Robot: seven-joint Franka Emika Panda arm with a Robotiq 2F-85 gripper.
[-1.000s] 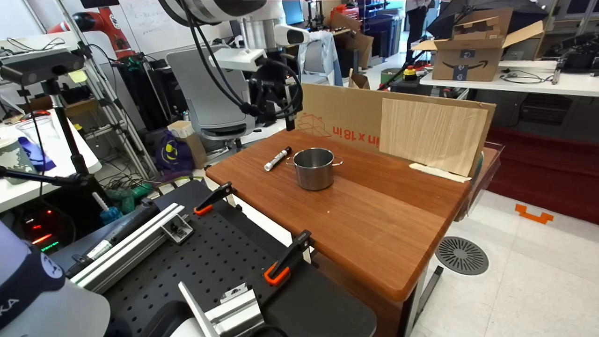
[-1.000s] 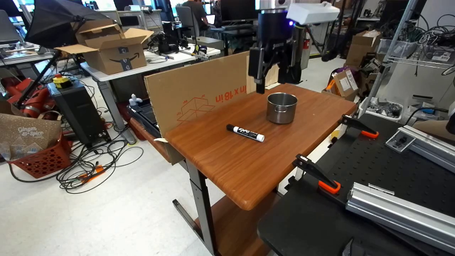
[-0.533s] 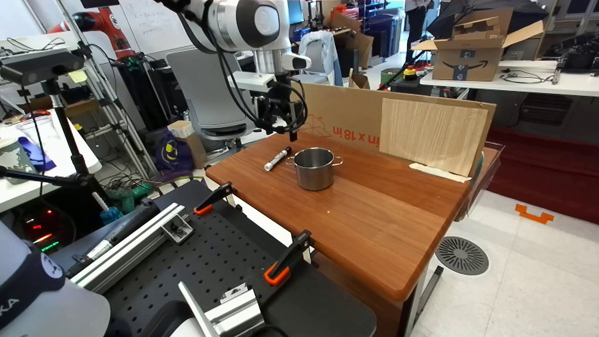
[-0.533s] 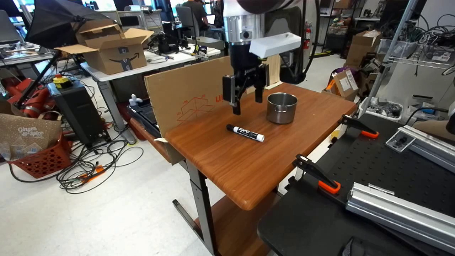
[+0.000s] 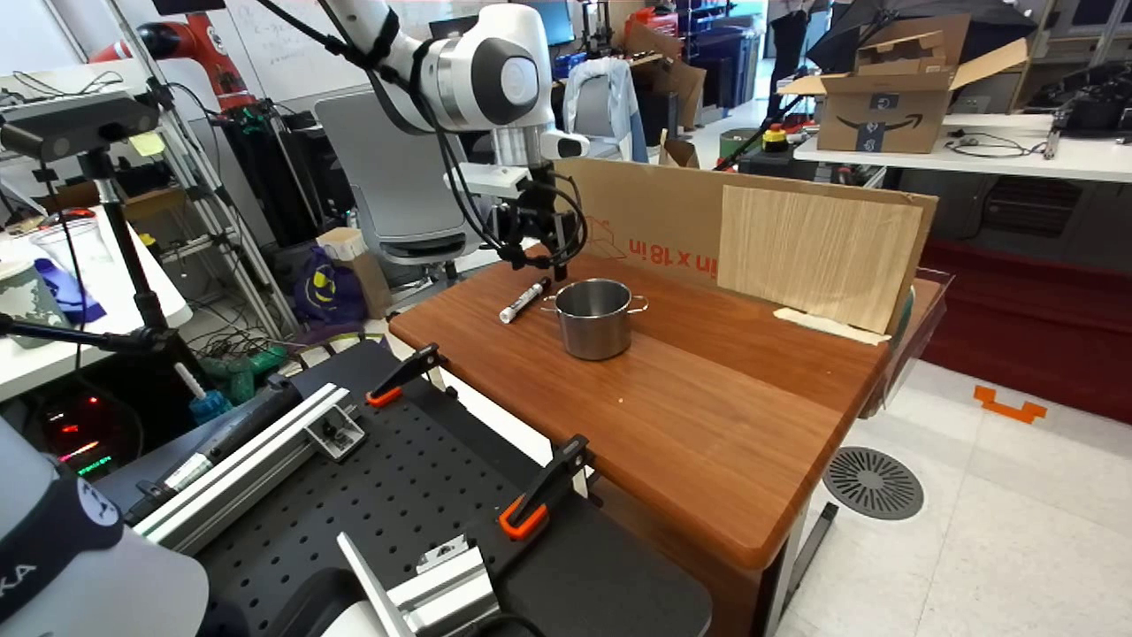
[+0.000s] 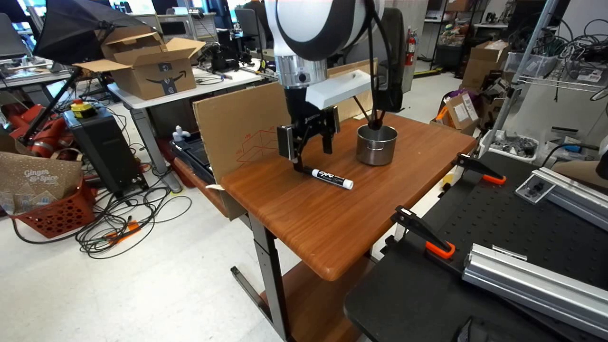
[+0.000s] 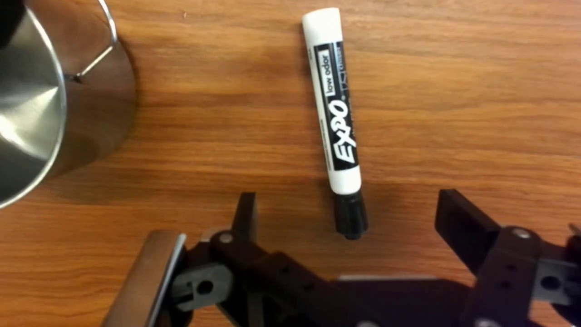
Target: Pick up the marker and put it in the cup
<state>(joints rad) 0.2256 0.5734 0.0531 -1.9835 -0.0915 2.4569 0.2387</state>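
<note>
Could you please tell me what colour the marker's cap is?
The marker's cap is black; it shows best in the wrist view.

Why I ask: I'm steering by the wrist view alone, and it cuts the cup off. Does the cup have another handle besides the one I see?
Observer: Yes. In an exterior view, the cup shows a second handle, opposite the one you see.
Operator: Anything dangling near it?
Observer: Black cables hang from the arm, and in an exterior view they overlap the cup; whether they touch it, I can't tell.
Operator: And anything tall nearby?
Observer: A cardboard panel stands along an edge of the table, behind the claw in an exterior view.
</note>
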